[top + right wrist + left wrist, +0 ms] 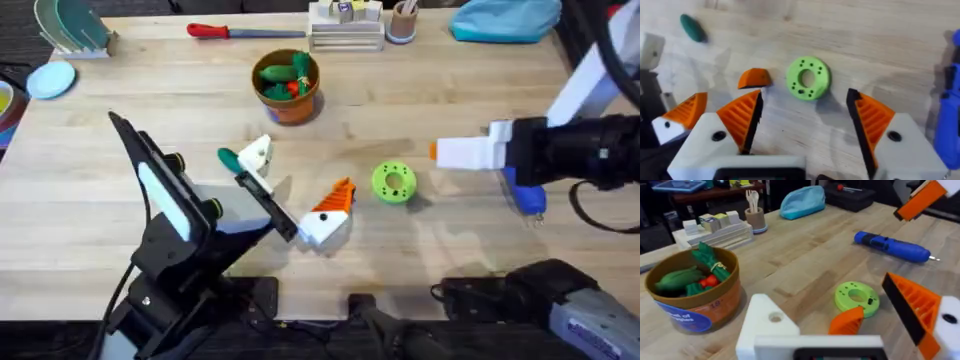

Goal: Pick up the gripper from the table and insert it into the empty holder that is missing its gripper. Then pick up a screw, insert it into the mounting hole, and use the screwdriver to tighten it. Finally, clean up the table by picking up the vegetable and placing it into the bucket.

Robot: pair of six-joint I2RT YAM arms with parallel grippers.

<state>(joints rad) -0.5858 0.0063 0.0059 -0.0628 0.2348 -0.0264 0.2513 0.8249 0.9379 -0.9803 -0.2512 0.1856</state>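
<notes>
Your right gripper [805, 120] hangs low over the table with its orange ribbed pads [745, 120] spread wide and nothing between them. Just ahead of that gap lies the green disc [808, 78], flat, ringed with small holes. The blue screwdriver [947, 125] lies on the wood close beside the outer side of one finger, near enough to take when you reach the tightening step.

Your left gripper [835, 315] is also wide apart and empty. A small orange piece [847, 322] sits on the table inside its span, touching neither finger as far as I can tell, and the green disc is just beyond it. You seem to be holding this gripper out for the right one to fit that piece to it. I take it to be the gripper part the task means.

The two grippers face each other across the disc, so mind their fingertips if both advance.

The vegetable [228, 157] lies on the table just outside the left gripper's white finger [256, 153], apart from it. The bucket [287, 85] stands farther ahead of that gripper, upright, with toy greens already inside, so the clean-up is not yet done. I judge you are at the first pick.
</notes>
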